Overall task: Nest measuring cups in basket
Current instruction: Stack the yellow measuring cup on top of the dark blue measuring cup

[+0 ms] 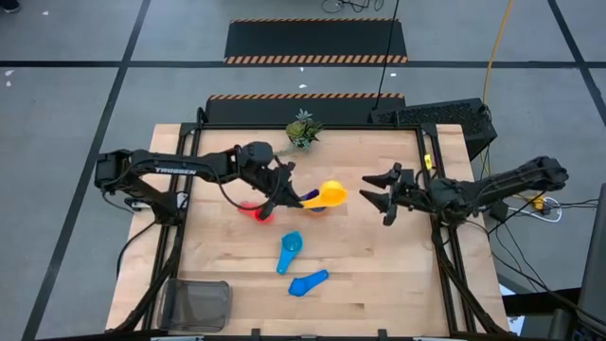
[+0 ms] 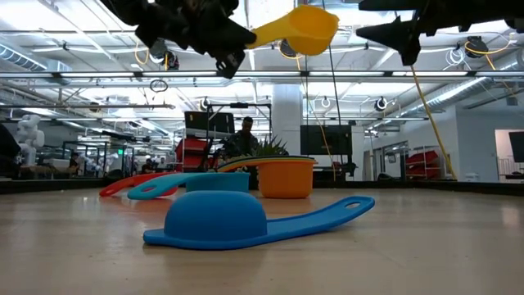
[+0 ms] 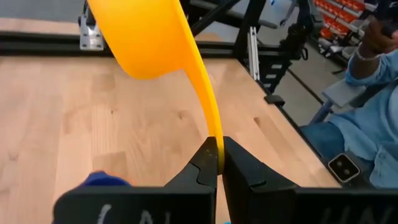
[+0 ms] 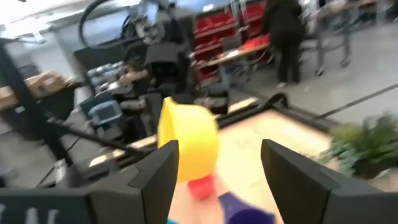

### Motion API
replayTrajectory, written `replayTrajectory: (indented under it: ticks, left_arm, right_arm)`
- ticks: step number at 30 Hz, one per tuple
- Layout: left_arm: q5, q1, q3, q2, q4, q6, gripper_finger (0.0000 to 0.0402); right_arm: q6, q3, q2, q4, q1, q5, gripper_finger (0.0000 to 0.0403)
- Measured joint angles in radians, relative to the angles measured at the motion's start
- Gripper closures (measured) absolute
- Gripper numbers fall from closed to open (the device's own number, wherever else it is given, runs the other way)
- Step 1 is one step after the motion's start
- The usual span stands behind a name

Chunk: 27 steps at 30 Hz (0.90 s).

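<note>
My left gripper [image 1: 292, 197] is shut on a yellow measuring cup [image 1: 329, 195], which it holds high above the table's middle [image 2: 301, 28]. My right gripper [image 1: 374, 196] stands open just right of it, its fingers [image 4: 163, 169] apart and facing the cup [image 4: 186, 142] without touching it. On the table lie a red cup [image 1: 256, 210], an orange cup [image 2: 283, 176], a light blue cup [image 1: 289, 251] and a blue cup [image 1: 308, 282], the blue one bowl down [image 2: 219, 221]. A dark blue cup [image 3: 102, 180] shows below my left gripper. The basket [image 1: 199, 303] stands at the near left corner. My left gripper pinches the yellow cup's handle near its free end [image 3: 215, 144] between its two fingers, which press on the handle's flat faces. The fingers come nearly level from the table's left, along the handle. The cup is lifted clear, its bowl [image 3: 143, 37] out beyond the fingertips.
A small potted plant [image 1: 303, 131] stands at the table's far edge. A dark case [image 1: 445, 118] sits at the far right corner. Bare wood lies right of the blue cups. A person stands beyond the table [image 3: 373, 93].
</note>
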Motion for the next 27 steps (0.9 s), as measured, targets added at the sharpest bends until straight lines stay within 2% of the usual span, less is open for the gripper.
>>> replayTrajectory:
  ticks: [3, 9, 17, 27]
  left_arm:
    - [0.000, 0.000, 0.000, 0.000, -0.031, 0.002, 0.0395]
    - [-0.001, -0.001, 0.000, 0.000, -0.124, 0.032, 0.0394]
    - [-0.001, -0.002, 0.000, 0.000, -0.220, 0.071, 0.0394]
    - [-0.001, -0.002, 0.000, 0.000, -0.289, 0.104, 0.0394]
  right_arm:
    - [0.036, 0.000, 0.016, -0.021, -0.034, -0.094, 0.0165]
    - [0.064, 0.000, 0.071, -0.028, -0.082, -0.217, 0.0159]
    - [0.104, 0.021, 0.189, -0.023, -0.138, -0.304, 0.0159]
    - [0.105, 0.088, 0.353, -0.011, -0.154, -0.396, 0.0159]
